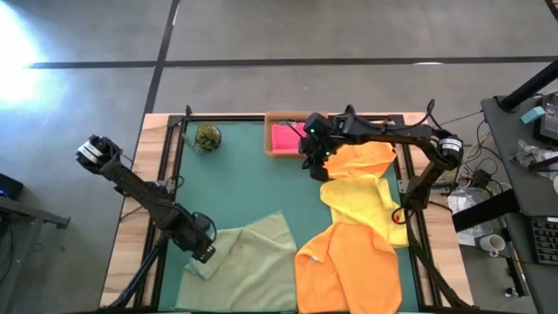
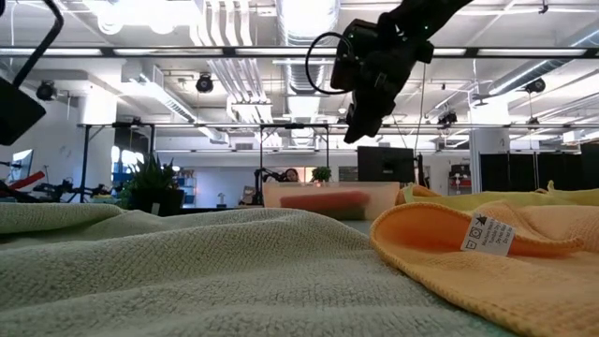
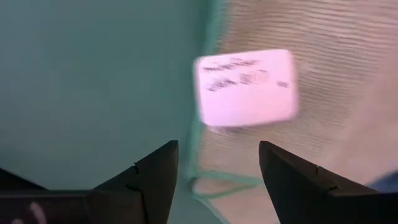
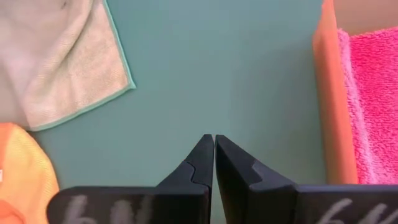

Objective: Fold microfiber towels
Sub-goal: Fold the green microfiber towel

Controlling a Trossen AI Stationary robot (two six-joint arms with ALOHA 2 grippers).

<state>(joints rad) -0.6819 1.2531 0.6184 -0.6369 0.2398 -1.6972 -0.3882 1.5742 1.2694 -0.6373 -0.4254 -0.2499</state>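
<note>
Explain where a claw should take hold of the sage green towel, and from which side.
Grip the sage green towel at its corner by the white label, coming from above: the open left claw hangs over that flat, hemmed edge.

wooden table with black rails, green mat covering its middle. on the mat: sage green towel near left, orange towel near right, yellow towel behind it at right, another orange towel further back. cardboard tray at far centre holds a pink towel. small green plant ball far left.
</note>
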